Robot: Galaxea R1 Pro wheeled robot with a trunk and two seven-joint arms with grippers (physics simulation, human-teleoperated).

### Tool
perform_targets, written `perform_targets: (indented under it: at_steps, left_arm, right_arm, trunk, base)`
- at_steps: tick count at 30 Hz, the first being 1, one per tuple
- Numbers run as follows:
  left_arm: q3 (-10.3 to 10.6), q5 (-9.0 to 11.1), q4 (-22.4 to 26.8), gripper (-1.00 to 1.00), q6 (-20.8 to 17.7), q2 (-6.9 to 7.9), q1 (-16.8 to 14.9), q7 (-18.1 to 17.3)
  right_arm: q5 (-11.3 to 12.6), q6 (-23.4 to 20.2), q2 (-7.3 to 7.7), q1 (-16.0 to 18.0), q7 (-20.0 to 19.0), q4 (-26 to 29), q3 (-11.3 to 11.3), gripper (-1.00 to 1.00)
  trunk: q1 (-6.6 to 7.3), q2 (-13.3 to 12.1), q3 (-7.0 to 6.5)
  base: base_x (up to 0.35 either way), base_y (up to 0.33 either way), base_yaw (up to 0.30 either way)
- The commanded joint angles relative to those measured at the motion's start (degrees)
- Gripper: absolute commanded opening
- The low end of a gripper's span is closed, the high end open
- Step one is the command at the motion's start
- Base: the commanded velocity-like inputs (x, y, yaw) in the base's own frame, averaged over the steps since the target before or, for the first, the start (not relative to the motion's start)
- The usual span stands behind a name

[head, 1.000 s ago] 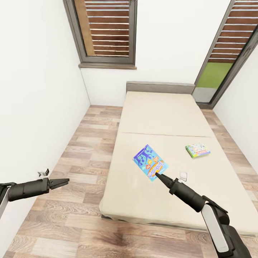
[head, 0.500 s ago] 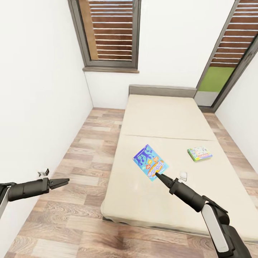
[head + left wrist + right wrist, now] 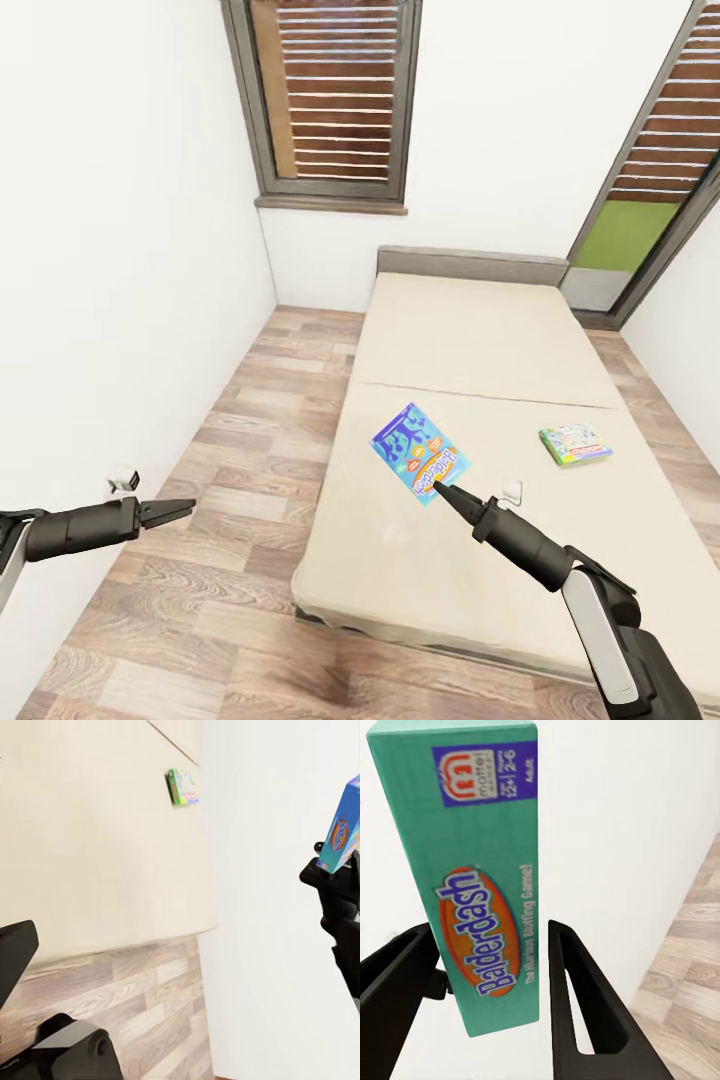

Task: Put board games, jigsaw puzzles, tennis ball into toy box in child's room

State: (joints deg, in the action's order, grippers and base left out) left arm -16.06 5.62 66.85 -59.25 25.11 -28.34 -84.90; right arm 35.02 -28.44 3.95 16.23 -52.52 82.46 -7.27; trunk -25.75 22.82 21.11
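My right gripper (image 3: 440, 488) is shut on the lower edge of a blue board game (image 3: 420, 452), holding it up over the near half of the bed (image 3: 470, 330). The right wrist view shows its teal edge, lettered "Balderdash" (image 3: 487, 885), clamped between the two black fingers (image 3: 577, 990). A second board game (image 3: 575, 444), green, white and red, lies flat on the mattress near the bed's right side, also in the left wrist view (image 3: 181, 786). My left gripper (image 3: 188, 507) hangs open and empty over the wood floor left of the bed. The table and toy box are out of view.
A white wall runs close along my left. Grey-framed windows (image 3: 335, 100) stand behind the grey headboard (image 3: 470, 266). The small white object (image 3: 512, 490) by my right gripper is part of the arm's wrist. A strip of plank floor (image 3: 250, 450) separates wall and bed.
The whole picture has shifted, with bed and windows sliding right and slightly down, so the camera moved. The blue board game stays gripped. Both arms keep their pose.
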Motion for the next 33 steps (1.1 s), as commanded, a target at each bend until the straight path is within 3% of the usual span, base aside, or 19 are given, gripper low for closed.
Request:
perform_targets:
  at_steps: [1, 33]
  left_arm:
    - [0.3, 0.0, 0.0, 1.0, -0.6, 0.02, 0.0, -0.2]
    - [1.1, -0.2, 0.0, 1.0, -0.6, 0.02, 0.0, -0.1]
  right_arm:
    - [0.4, -0.4, 0.03, 0.0, 0.0, 0.0, 0.0, -1.0]
    - [0.4, 1.5, 0.12, -0.1, 0.0, 0.0, 0.0, -1.0]
  trunk:
    - [-0.03, 0.1, -0.01]
    - [-0.03, 0.1, -3.06]
  base:
    - [0.0, 0.0, 0.13]
    - [0.0, 0.0, 0.13]
